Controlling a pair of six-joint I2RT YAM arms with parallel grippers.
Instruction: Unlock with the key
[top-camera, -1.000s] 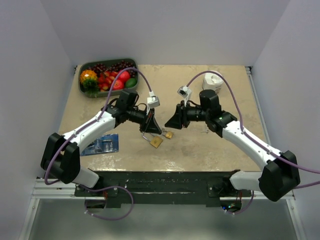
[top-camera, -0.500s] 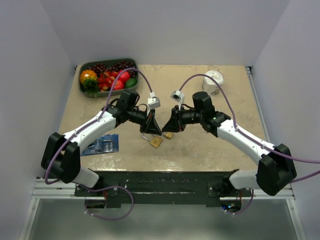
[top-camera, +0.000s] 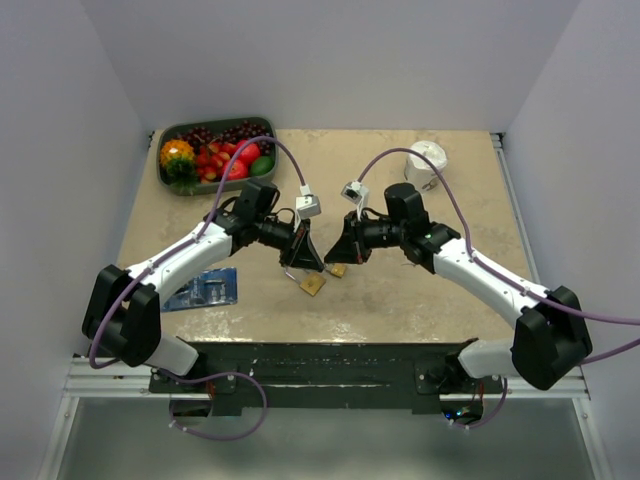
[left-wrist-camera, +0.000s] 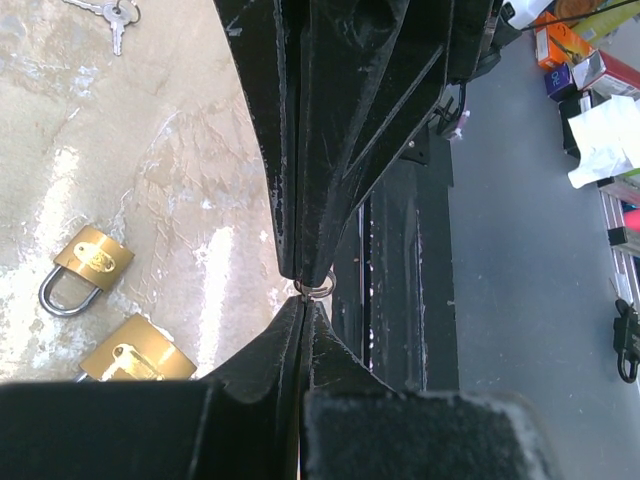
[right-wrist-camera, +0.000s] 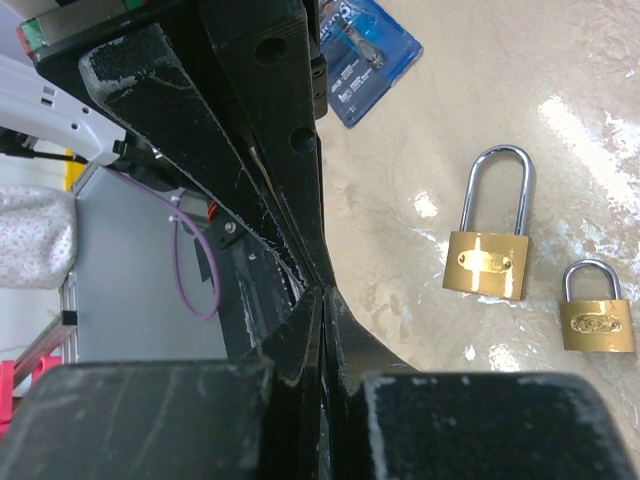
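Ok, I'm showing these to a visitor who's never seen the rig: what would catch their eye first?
Likely the two black grippers, the left gripper and the right gripper, both shut and close together over mid-table, the left pinching a small metal ring. On the table by them lie two brass padlocks, a larger padlock and a smaller padlock. The bright tray of fruit in the far left corner stands out too.

light: bright, even | glare: white patches on table (left-wrist-camera: 215, 260) | blur: near fingers (right-wrist-camera: 150, 420) soft
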